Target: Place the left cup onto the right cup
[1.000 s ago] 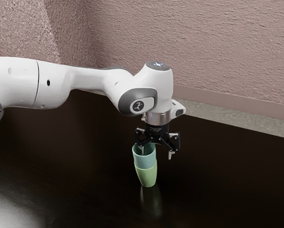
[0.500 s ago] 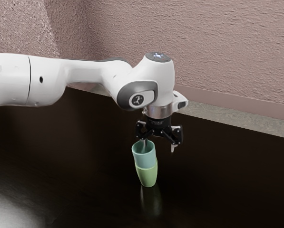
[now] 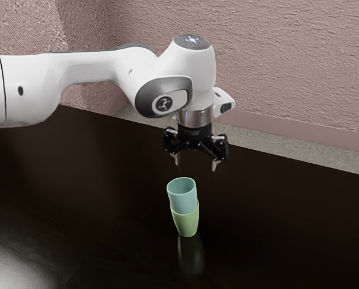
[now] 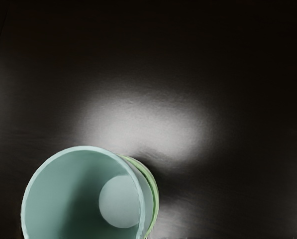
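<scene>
A pale teal cup (image 3: 181, 194) sits nested upright inside a light green cup (image 3: 185, 223) on the dark table (image 3: 77, 198). My gripper (image 3: 195, 161) hangs open a short way above the stack, with nothing between its fingers and clear of the teal rim. In the wrist view I look down into the teal cup (image 4: 83, 199), and a sliver of the green cup's rim (image 4: 152, 191) shows beside it.
The dark glossy table (image 3: 287, 229) stretches around the stack, with a bright reflection on the table (image 4: 143, 124) near the cups. A textured pinkish wall (image 3: 287, 54) and a pale floor strip (image 3: 299, 147) lie behind the table's far edge.
My gripper has let go of the teal cup and risen straight up from its rim. The cup stack has stayed where it was.
</scene>
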